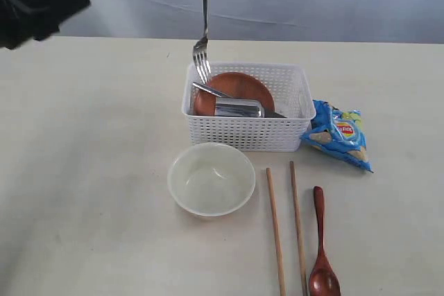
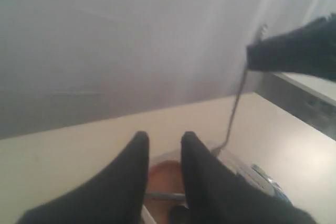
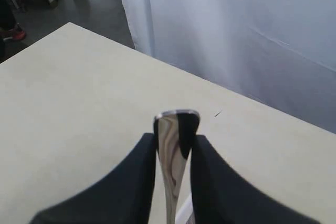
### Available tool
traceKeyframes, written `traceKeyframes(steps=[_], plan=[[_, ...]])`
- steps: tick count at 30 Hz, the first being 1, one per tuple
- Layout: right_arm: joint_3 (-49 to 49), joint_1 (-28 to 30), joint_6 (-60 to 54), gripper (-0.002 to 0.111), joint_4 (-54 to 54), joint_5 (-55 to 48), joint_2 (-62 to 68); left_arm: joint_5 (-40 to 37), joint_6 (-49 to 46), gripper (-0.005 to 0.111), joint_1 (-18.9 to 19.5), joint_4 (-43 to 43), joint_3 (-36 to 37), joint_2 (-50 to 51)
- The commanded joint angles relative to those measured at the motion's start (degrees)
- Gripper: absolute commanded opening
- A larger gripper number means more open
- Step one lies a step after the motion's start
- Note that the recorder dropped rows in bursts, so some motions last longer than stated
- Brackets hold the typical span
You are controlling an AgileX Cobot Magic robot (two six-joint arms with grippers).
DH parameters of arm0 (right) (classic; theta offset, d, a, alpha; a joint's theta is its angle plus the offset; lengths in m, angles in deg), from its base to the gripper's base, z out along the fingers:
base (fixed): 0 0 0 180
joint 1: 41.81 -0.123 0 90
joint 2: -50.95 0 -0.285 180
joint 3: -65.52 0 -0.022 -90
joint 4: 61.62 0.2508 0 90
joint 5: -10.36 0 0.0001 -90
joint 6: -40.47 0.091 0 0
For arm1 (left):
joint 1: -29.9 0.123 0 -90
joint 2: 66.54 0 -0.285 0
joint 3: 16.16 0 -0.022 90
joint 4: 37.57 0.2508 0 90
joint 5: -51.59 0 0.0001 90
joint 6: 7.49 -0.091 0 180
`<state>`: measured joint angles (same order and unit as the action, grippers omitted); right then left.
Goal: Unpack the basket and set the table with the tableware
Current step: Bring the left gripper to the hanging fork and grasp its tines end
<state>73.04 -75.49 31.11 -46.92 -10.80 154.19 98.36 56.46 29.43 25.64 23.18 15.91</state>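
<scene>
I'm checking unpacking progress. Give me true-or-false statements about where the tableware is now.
The right gripper holds the fork by its handle, tines down. True.
The bowl sits inside the basket. False: the bowl stands on the table outside it.
The plate is in the basket. True.
The spoon lies in the basket. False: the spoon lies on the table beside the chopsticks.
The left gripper holds the knife. False: the left gripper is empty; the knife lies in the basket.

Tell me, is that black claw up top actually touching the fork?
Touching. The right wrist view shows the fork handle pinched between both fingers of the right gripper; the exterior view shows it hanging from that grip.
</scene>
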Motion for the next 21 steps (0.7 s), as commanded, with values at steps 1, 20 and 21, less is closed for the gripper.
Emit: traceKeyframes(steps=[1,20,21], plan=[[-0.2,0.3,-0.5,0.0,0.4,0.8,-0.6,14.5,-3.9,0.052,-0.3,3.4,-0.5,7.0],[-0.2,0.3,-0.3,0.0,4.7,0.6,-0.6,17.8,-31.8,0.074,-17.1,-21.8,-3.4,20.0],[-0.2,0.3,-0.3,0.0,5.4,0.6,-0.6,16.5,-31.8,0.074,-17.5,-21.7,-4.3,20.3]])
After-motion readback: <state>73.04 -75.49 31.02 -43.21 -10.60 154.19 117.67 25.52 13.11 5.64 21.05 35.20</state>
